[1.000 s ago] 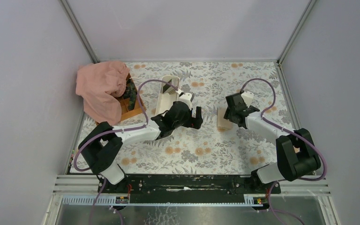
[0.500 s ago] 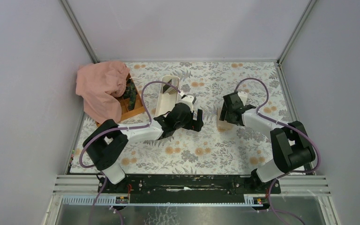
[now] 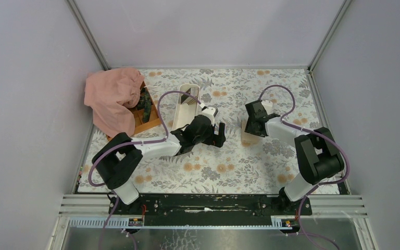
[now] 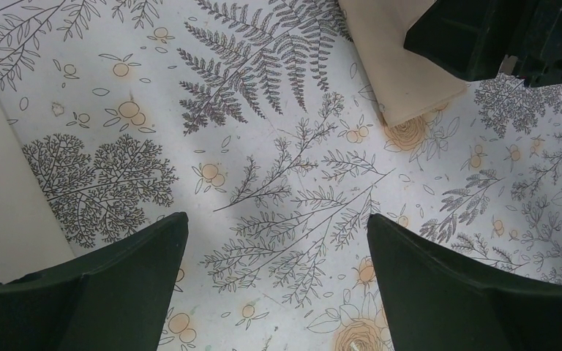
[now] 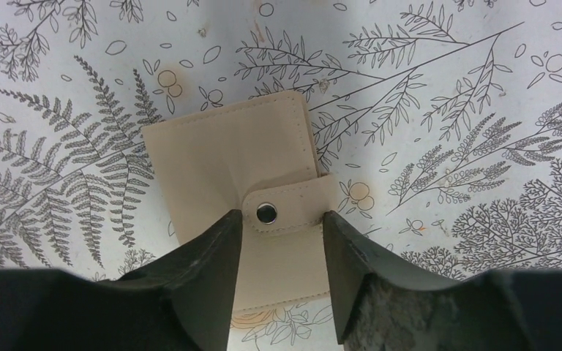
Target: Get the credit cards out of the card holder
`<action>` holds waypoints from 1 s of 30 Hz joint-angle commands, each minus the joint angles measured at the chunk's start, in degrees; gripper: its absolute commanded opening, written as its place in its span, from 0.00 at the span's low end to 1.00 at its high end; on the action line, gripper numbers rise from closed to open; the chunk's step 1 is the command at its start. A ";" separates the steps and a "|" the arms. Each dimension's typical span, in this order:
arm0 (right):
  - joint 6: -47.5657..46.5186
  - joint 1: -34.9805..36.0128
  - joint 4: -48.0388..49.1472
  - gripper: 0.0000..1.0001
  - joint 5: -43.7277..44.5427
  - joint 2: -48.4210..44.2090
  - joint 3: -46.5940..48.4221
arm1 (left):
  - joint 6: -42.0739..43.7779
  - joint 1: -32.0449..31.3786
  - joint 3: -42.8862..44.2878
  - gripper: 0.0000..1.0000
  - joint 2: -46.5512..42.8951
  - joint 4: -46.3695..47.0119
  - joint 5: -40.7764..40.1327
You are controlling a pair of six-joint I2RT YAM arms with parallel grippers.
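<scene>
the card holder lies flat and closed on the flowered table, tan cover up, its snap strap buttoned. the right gripper hangs over it with fingers partly open, one at 9 and one at 3 o'clock of the strap, gripping nothing; whether they touch the cover cannot be told. the left gripper is wide open over bare table and holds nothing; in its wrist view the holder is at 1 o'clock.
</scene>
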 commanded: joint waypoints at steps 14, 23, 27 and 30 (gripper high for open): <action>1.61 0.27 0.68 0.00 -0.45 -1.83 0.24 | 0.59 0.05 0.32 1.00 0.95 3.04 2.58; 1.69 0.19 6.14 0.00 -13.35 -8.85 -3.52 | 0.11 0.07 0.53 1.00 0.48 3.20 4.21; 2.27 0.08 8.54 0.00 -19.22 -11.70 -5.29 | -1.19 0.06 0.70 1.00 0.00 4.44 5.79; 2.65 0.06 9.02 0.00 -21.19 -12.00 -6.25 | -2.92 -0.01 1.00 1.00 -0.01 6.44 7.53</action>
